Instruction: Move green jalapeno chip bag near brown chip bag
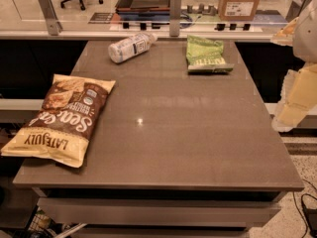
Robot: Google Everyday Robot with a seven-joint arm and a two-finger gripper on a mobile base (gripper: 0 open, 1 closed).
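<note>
Along the left edge of the worktop (168, 138), recording the brown chip bag (62, 118) lying flat, one yellow end nearest the camera, lettering reading upside down from this view, near-left corner overhanging the edge.

Moving right, noting a white plastic bottle (131, 46) lying on its side close to the far edge, left of centre, cap end pointing toward the far right, apart from both bags.

Further right, finding the green jalapeno chip bag (205, 53) lying flat near the far edge, right of centre, whitish bottom edge facing the camera. Sitting well apart from the brown chip bag, diagonally across the worktop from it, and beside but not touching the bottle.

Behind it and slightly right, past the worktop's far edge, logging a cardboard box (240, 1).

At the far right of the view, sighting the end effector (293, 105), pale and blurred, hanging beyond the worktop's right edge, off the surface and apart from the green jalapeno chip bag. Released, not clenched.
</note>
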